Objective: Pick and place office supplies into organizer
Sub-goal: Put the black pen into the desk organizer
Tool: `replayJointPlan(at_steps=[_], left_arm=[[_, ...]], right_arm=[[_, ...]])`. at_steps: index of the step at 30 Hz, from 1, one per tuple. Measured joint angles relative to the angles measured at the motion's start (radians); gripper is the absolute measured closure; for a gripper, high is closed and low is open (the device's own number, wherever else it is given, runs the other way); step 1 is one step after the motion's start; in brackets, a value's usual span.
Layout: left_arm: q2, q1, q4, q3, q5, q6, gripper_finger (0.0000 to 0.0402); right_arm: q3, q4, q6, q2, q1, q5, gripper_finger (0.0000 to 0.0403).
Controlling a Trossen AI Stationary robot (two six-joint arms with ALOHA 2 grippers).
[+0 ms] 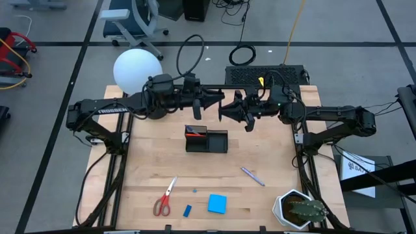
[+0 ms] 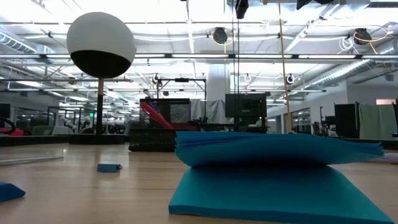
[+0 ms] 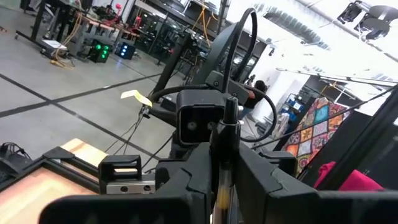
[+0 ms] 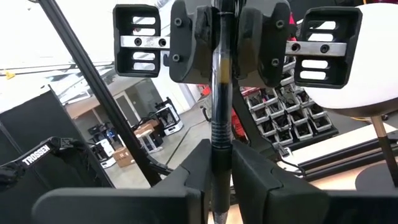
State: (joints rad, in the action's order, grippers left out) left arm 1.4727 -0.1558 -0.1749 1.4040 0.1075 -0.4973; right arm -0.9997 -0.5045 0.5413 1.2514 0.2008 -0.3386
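High above the table's far middle, my left gripper [image 1: 219, 102] and my right gripper [image 1: 229, 112] face each other tip to tip. Both are shut on one thin black pen [image 4: 219, 106], which stands between them. The black organizer [image 1: 207, 140] sits on the table just below, with a red item in it. Red-handled scissors [image 1: 165, 197], a small blue eraser [image 1: 187, 210], a blue notepad [image 1: 217, 204] and a purple pen [image 1: 252, 176] lie on the near half of the table. My left gripper pinches the pen's shaft [image 4: 221, 70] between its two fingers. They come level from the table's left and lie across the pen. The pen is roughly upright and clear of the table. My right gripper pinches the same shaft [image 4: 219, 158] a little farther along, between its two fingers. They come level from the table's right and lie across the pen.
A white globe lamp [image 1: 137, 71] stands at the far left corner. A potted cactus [image 1: 300, 209] stands at the near right corner. In the low view the notepad [image 2: 273, 168] fills the foreground. Bare wood lies between the organizer and the near items.
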Motion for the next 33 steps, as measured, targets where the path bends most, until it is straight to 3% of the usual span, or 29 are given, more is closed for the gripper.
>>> replayJointPlan(at_steps=[5, 9, 14, 20, 25, 33], left_arm=[[-0.035, 0.0, 0.053, -0.001, 0.021, 0.032, 0.0357], [-0.091, 0.0, 0.214, 0.0, -0.014, 0.084, 0.0357], [-0.165, 0.0, 0.349, 0.001, -0.087, 0.163, 0.0357], [-0.181, 0.0, 0.428, -0.009, -0.101, 0.162, 0.0357], [-0.181, 0.003, 0.366, -0.067, -0.107, 0.163, 0.0357], [-0.241, 0.006, -0.014, -0.362, -0.128, 0.152, 0.0357]], right_arm=[[0.0, 0.005, 0.028, 0.0, 0.008, 0.001, 0.032], [0.0, 0.014, 0.039, -0.012, 0.026, 0.005, 0.0306], [0.0, 0.019, 0.035, -0.032, 0.049, 0.054, 0.0302], [0.0, 0.006, 0.04, -0.033, 0.064, 0.055, 0.0307], [0.0, -0.003, 0.046, -0.033, 0.064, 0.056, 0.0309], [0.0, -0.063, 0.073, -0.034, 0.06, 0.077, 0.0309]])
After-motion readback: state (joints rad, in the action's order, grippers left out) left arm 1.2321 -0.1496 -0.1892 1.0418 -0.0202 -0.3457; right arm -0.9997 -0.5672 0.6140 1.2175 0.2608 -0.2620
